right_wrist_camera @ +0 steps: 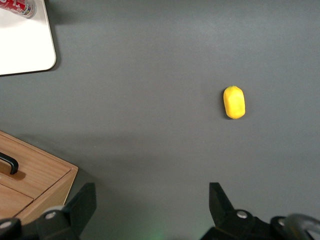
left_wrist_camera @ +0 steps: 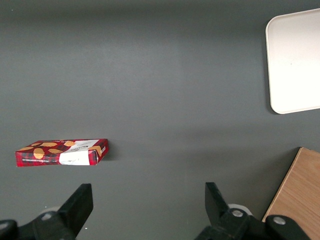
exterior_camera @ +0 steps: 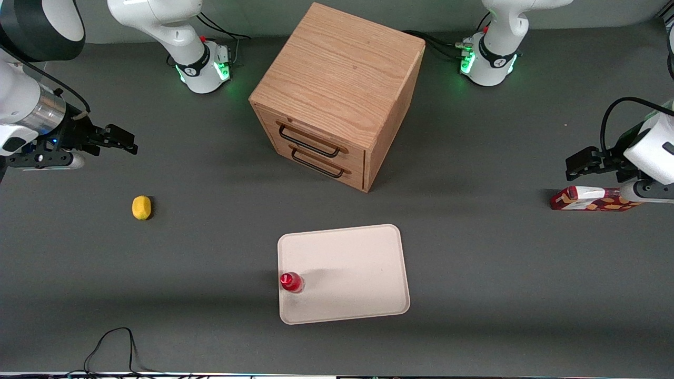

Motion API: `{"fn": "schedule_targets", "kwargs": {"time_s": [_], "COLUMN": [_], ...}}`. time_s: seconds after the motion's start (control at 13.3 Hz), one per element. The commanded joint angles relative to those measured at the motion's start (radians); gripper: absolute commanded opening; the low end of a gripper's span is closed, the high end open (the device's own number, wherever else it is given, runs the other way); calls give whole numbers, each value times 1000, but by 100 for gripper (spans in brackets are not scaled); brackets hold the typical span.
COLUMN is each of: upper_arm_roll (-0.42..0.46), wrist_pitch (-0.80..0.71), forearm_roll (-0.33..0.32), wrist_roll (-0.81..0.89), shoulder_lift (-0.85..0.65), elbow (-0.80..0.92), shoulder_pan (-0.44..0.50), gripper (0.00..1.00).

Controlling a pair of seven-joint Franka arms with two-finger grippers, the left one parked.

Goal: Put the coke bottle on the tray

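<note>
The coke bottle (exterior_camera: 291, 281), small and red with a red cap, stands upright on the cream-white tray (exterior_camera: 353, 268), close to the tray's edge on the working arm's side. The right wrist view catches part of the bottle (right_wrist_camera: 17, 7) and a corner of the tray (right_wrist_camera: 25, 45). My gripper (exterior_camera: 130, 146) hovers high over the working arm's end of the table, well away from the tray and farther from the front camera than the lemon. It is open (right_wrist_camera: 151, 195) and nothing lies between its fingers (right_wrist_camera: 85, 200).
A wooden drawer box (exterior_camera: 337, 95) with two black handles stands farther from the front camera than the tray. A yellow lemon (exterior_camera: 141, 207) lies toward the working arm's end. A flat red snack box (exterior_camera: 592, 200) lies toward the parked arm's end. A black cable (exterior_camera: 116, 342) loops at the front edge.
</note>
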Motion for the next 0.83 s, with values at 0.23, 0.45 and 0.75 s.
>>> {"fn": "schedule_targets", "kwargs": {"time_s": [0.23,0.45,0.75], "upper_arm_roll": [-7,-7,-7], "wrist_pitch": [-10,-12,-15], "forearm_roll": [12,12,12], "wrist_roll": [-23,-20,-15], "shoulder_lift": [-3,-3,4], "elbow": [12,13,30], "shoulder_pan": [2,4,4], "gripper": [100,100,100]}}
